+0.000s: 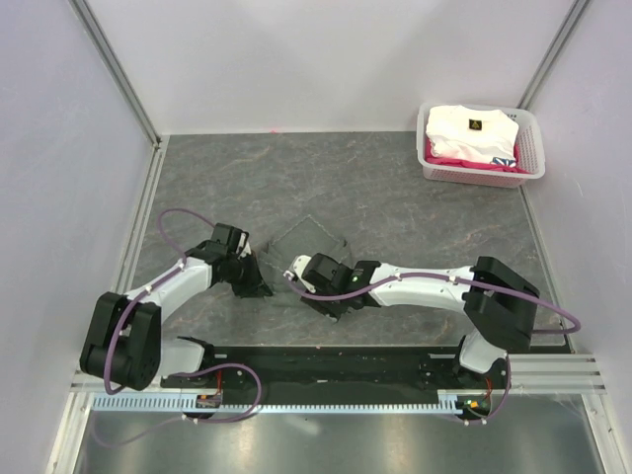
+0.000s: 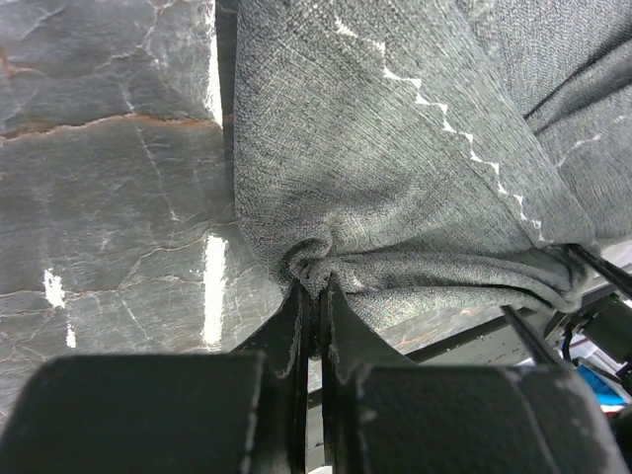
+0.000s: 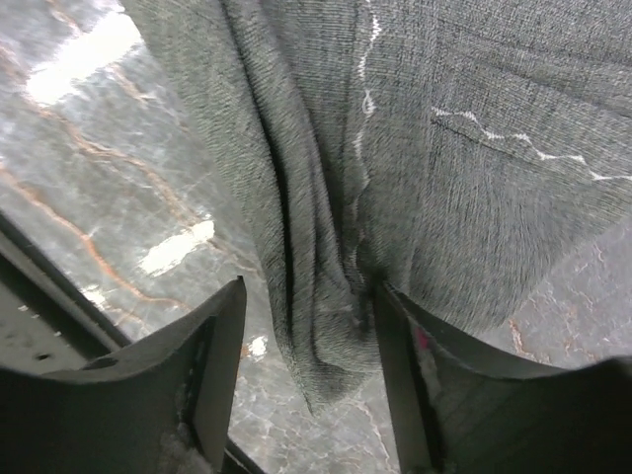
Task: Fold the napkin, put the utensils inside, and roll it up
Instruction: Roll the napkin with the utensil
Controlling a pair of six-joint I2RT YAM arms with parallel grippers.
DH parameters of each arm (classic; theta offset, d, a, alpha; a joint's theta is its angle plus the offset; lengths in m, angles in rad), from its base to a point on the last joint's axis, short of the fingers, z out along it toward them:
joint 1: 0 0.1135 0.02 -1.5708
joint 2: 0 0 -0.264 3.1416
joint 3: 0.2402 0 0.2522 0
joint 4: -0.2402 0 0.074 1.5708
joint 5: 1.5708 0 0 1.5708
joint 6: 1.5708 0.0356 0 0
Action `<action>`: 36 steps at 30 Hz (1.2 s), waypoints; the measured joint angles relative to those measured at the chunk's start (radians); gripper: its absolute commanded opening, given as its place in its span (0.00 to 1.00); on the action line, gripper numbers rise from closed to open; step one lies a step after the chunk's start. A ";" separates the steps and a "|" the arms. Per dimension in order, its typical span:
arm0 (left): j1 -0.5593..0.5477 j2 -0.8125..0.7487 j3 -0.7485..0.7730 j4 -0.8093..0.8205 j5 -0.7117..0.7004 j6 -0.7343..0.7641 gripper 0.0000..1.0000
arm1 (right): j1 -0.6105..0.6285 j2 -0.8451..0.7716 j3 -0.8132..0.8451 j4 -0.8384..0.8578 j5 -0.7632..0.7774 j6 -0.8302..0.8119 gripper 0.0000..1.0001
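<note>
The grey-green napkin with a pale zigzag hem lies partly raised between the two grippers in the middle of the tabletop. My left gripper is shut on a bunched edge of the napkin, the cloth puckering at the left gripper's tips. My right gripper is open. A hanging, folded corner of the napkin sits between the right gripper's fingers, against the right finger and apart from the left one. The utensils are out of view.
A white plastic basket at the back right holds a white folded garment over pink cloth. White walls enclose the dark marbled table on three sides. A black rail runs along the near edge between the arm bases.
</note>
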 measured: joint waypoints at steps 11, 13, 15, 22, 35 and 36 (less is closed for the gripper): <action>0.000 0.028 0.043 -0.013 0.003 0.028 0.02 | -0.002 0.087 0.022 -0.045 -0.069 -0.020 0.19; 0.000 0.037 0.053 -0.016 0.002 0.040 0.02 | -0.007 0.116 0.060 -0.081 -0.124 -0.026 0.18; 0.000 0.049 0.065 -0.020 -0.001 0.052 0.02 | -0.014 0.156 0.110 -0.127 -0.198 -0.036 0.15; 0.002 0.098 0.111 -0.043 -0.005 0.099 0.02 | -0.040 0.235 0.182 -0.175 -0.464 -0.041 0.11; 0.002 0.156 0.166 -0.106 0.006 0.131 0.02 | -0.195 0.292 0.113 -0.090 -0.848 -0.035 0.10; 0.002 0.157 0.168 -0.109 0.007 0.132 0.02 | -0.203 0.295 0.108 -0.085 -0.863 -0.035 0.11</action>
